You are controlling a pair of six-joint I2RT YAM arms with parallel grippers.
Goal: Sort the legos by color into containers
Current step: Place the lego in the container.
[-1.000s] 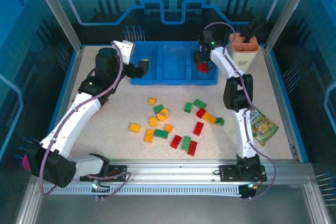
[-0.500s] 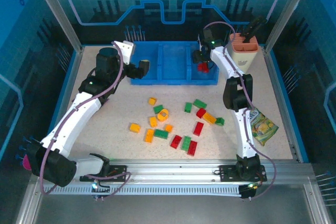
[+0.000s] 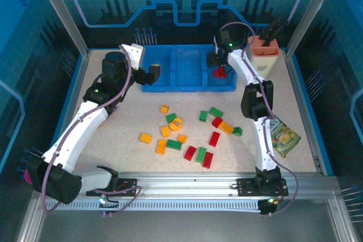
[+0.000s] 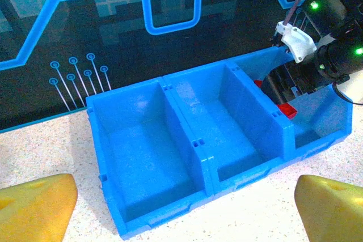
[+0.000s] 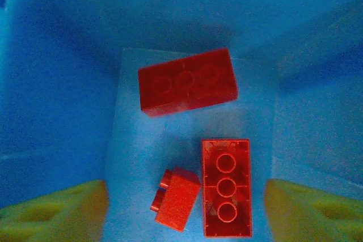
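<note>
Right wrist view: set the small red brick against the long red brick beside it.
The small red brick is much shorter than the long red brick. The small one lies tipped and skewed, studs sideways; the long one lies flat, three circles facing up, square to the walls. Both are red, on the same blue compartment floor.

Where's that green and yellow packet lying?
Top view: the packet lies on the table near its right edge, just beside the right arm, right of the loose bricks.
</note>
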